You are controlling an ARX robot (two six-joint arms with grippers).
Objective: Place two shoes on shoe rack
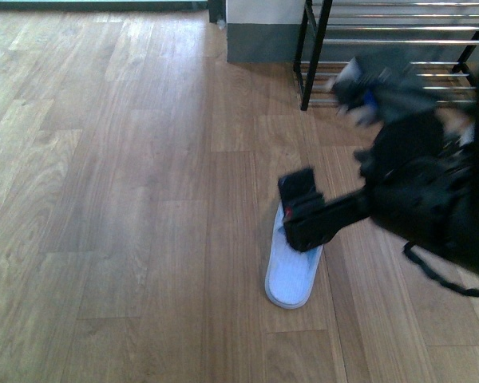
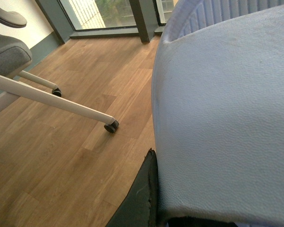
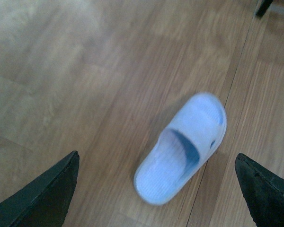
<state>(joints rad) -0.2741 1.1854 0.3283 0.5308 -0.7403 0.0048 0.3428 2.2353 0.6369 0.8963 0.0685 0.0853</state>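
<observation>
The pale blue slide [image 2: 217,109], clamped only by its edge in our left claw [image 2: 143,198], could slip. Our right claw [image 3: 156,155] hangs spread.

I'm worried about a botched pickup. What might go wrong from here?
The pale blue rubber slide on the wooden floor lies slanted between the open jaws of the right gripper; closing could twist or shove it instead of gripping. The black shoe rack with chrome bars stands close beyond, so a lifted slide might clip it.
</observation>
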